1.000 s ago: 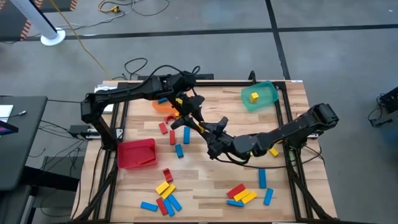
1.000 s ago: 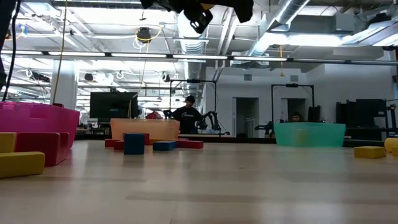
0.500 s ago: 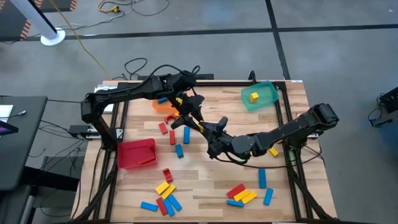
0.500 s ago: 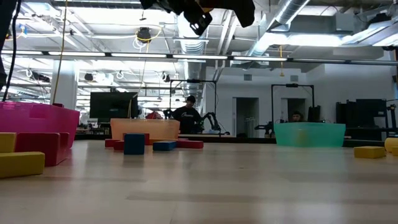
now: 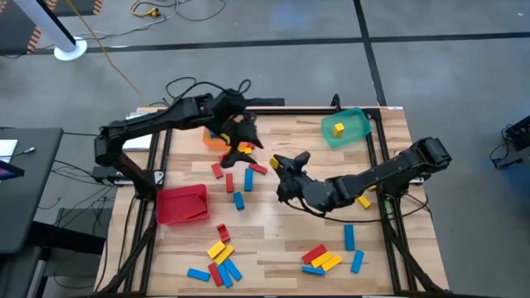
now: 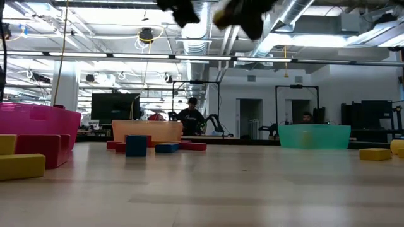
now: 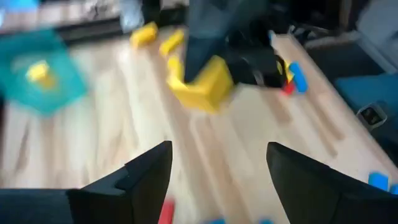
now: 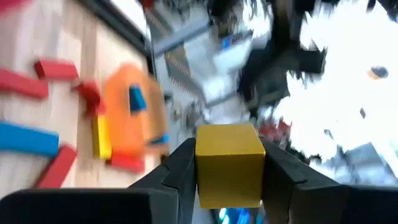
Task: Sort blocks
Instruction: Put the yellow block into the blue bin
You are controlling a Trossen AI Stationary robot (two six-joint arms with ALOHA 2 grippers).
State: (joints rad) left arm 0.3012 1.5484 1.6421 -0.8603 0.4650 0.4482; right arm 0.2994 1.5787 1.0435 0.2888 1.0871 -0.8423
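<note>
Yellow block (image 8: 229, 163) clenched in right end effector (image 5: 288, 163); left end effector (image 7: 217, 165) released, close by; collision could knock block loose.

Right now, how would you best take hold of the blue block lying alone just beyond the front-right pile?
Grip the blue block at mid-length, fingers across its narrow width, coming straight down from above. It lies flat on the table with both long sides bare. The second blue block sits apart from it, so fingers should fit either side.
</note>
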